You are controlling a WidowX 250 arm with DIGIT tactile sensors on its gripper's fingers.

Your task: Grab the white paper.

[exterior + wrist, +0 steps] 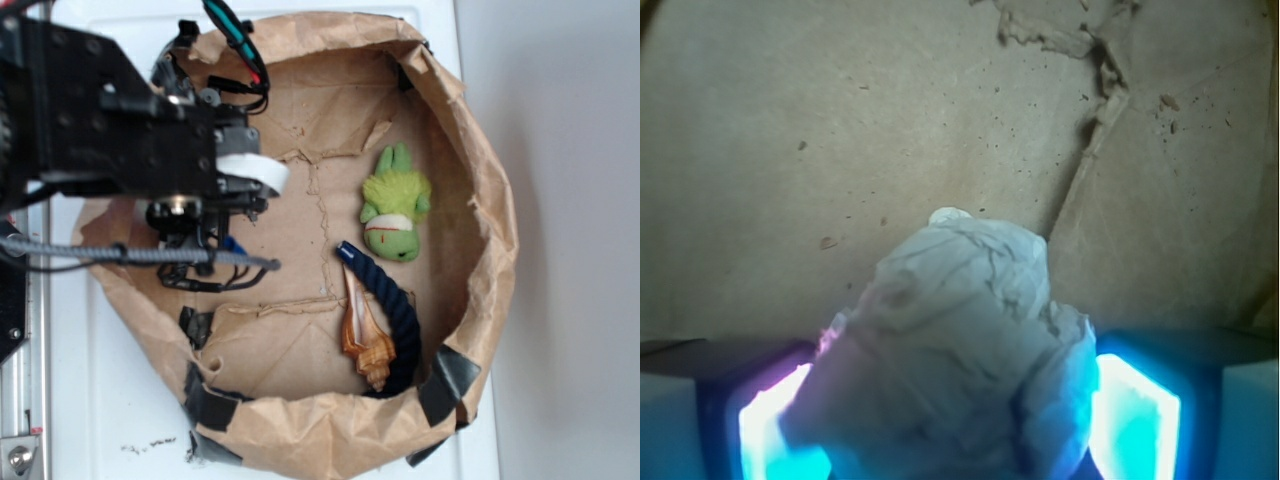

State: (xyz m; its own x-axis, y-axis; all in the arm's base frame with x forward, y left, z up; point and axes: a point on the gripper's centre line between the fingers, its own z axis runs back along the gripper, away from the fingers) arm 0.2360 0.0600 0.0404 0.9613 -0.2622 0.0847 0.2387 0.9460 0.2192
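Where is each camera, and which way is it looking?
Exterior: up above, looking straight down into the brown paper bag; the black robot arm covers the left side.
Wrist: sits on the arm, looking down past the glowing fingers at the white paper between them.
Shared: both see the bag's brown floor; the exterior view shows the white paper as a patch beside the gripper.
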